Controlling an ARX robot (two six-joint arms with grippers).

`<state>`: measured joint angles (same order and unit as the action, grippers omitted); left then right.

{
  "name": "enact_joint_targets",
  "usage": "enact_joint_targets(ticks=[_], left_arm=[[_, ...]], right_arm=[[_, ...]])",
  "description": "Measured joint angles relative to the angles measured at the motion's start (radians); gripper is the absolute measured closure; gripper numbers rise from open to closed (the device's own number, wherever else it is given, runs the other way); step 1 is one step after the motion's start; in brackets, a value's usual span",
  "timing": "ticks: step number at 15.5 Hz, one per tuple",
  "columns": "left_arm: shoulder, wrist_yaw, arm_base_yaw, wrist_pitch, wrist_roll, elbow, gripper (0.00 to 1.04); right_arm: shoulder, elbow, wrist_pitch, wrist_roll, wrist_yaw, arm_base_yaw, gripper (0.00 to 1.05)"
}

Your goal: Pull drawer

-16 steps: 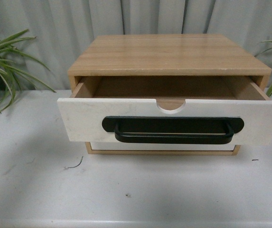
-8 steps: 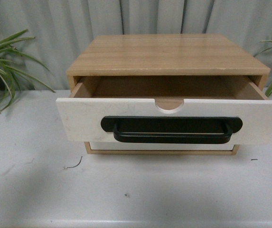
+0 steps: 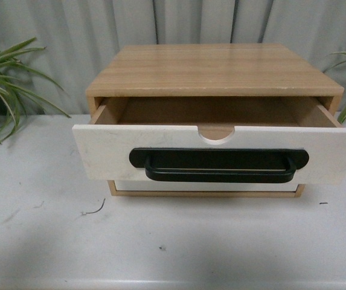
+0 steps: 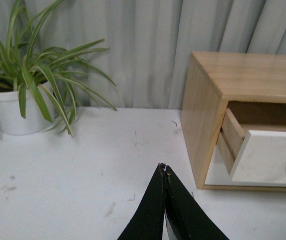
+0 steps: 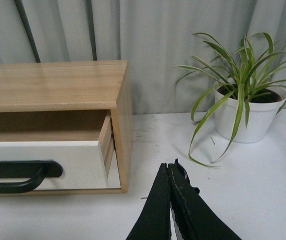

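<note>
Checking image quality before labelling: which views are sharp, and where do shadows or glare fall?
Front view: soft even light, slightly hazy, dark shadow inside the open white-fronted wooden drawer. Left wrist view: the shut left gripper is sharp. Right wrist view: faint sheen on the wooden cabinet top.

Staged test bench: white table, grey curtain, potted plants.

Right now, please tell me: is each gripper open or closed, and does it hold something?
Left gripper: closed, holding nothing, away from the drawer.
Right gripper: closed, holding nothing, also clear of the drawer.
</note>
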<state>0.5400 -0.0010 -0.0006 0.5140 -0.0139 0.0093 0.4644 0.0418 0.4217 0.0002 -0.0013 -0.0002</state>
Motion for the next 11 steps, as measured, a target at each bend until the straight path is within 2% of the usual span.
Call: enact_joint_targets(ticks=[1,11], left_arm=[[-0.04,0.001,0.0,-0.028,0.0,0.0,1.03],[-0.317,0.0,0.0,-0.29,0.0,0.0,1.03]], right_arm=[[-0.011,-0.025,0.044,0.0,0.0,0.0,1.03],[-0.259,-0.029,-0.212,-0.001,0.001,0.0,1.03]])
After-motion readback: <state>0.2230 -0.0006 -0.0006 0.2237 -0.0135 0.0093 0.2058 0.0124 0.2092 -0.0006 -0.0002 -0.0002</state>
